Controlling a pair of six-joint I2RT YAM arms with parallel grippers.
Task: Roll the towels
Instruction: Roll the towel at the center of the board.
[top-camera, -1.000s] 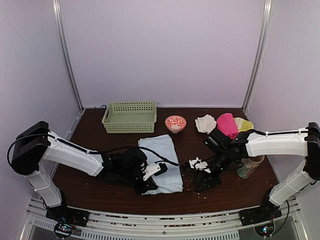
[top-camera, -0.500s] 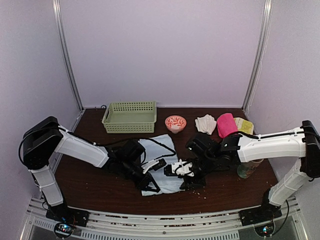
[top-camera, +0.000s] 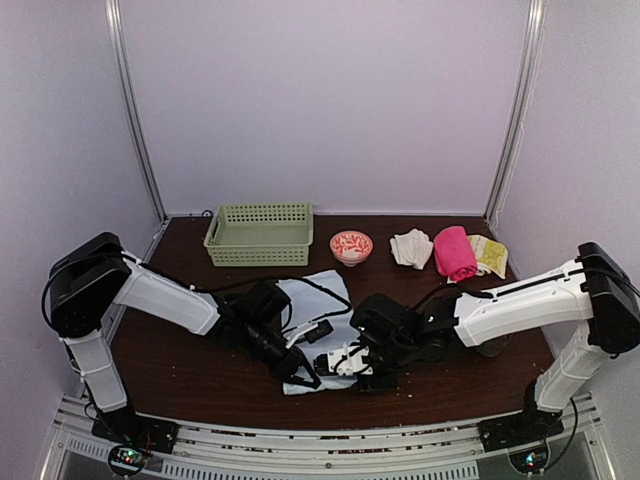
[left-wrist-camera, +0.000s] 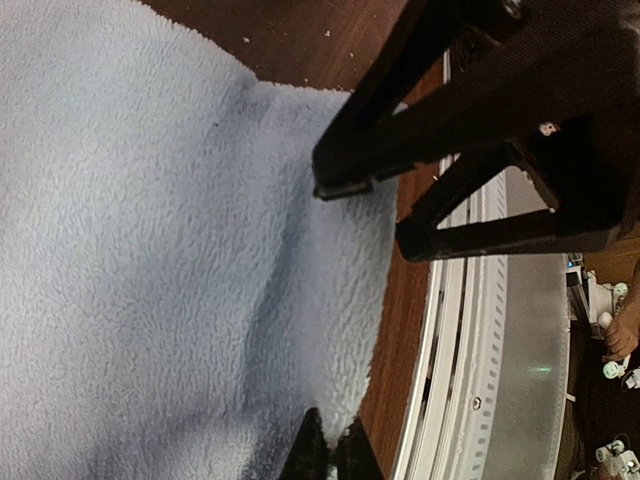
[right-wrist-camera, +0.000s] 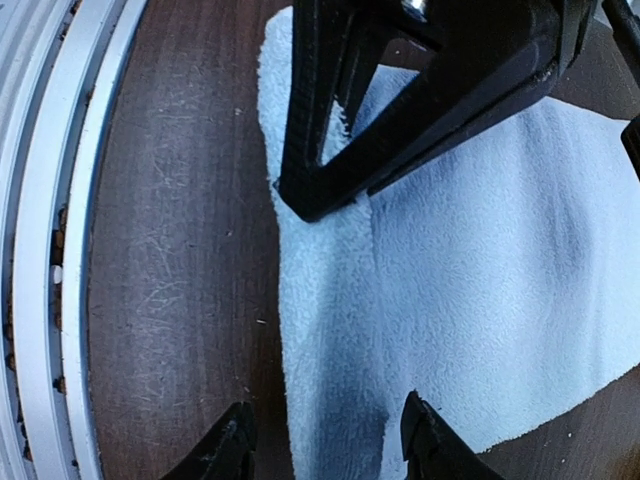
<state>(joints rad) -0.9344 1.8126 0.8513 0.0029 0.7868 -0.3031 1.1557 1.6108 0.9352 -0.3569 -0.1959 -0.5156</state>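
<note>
Found the pale blue towel (top-camera: 325, 303) spread flat on the brown counter (top-camera: 180, 350), near the front edge, between the two arms. Saw the left tool (left-wrist-camera: 330, 452) clenched tight at the towel's near hem, tips pressed together against the fleece; could not make out from the wrist view whether any cloth was pinched between them. Saw the right tool (right-wrist-camera: 330, 440) released, its fingers (right-wrist-camera: 232, 445) apart and straddling the towel's edge, one tip over bare wood, the other over cloth, nothing gripped. Noted both tools close together, facing each other along that near hem. Spotted the off-white towel (top-camera: 411, 247) crumpled at the back right, well apart from both tools, just beside a pink cloth (top-camera: 455, 252). Noted a green basket (top-camera: 259, 235) and a patterned bowl (top-camera: 351, 246) along the back too.
</note>
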